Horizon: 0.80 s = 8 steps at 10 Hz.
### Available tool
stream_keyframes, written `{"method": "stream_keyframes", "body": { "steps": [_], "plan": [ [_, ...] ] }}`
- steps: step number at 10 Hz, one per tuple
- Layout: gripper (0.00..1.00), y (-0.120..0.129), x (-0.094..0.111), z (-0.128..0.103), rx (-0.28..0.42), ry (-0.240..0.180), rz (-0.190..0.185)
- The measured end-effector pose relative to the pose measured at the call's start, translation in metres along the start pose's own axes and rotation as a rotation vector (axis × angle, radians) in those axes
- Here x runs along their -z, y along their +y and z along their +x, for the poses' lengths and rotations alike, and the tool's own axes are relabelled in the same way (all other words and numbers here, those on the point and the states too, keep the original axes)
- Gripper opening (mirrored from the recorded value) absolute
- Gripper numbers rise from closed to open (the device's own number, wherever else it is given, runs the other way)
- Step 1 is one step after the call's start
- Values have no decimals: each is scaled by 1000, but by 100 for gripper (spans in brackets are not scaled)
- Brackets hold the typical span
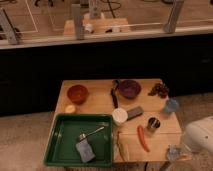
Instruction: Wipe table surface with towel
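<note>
gripper (175,152): near-right corner of table (98,99), jaws closed | towel (171,106): right edge, at gripper, held or only touched: can't tell

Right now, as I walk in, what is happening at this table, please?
A robot's white arm comes in from the lower right. Its gripper, shut, is low at the near right corner of the table, right at the small grey-blue towel. I cannot tell whether it holds the towel or only touches it. The metal cup and the green tray stand apart from the gripper.
</note>
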Motion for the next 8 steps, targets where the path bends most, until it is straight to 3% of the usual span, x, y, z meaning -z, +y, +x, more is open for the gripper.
{"method": "stream_keyframes", "body": {
  "steps": [2, 4, 8],
  "plan": [
    [4, -24, -7, -14, -3, -18, 2],
    [4, -44, -3, -40, 4, -46, 28],
    [4, -55, 17, -75, 46, -95, 69]
  ]
}}
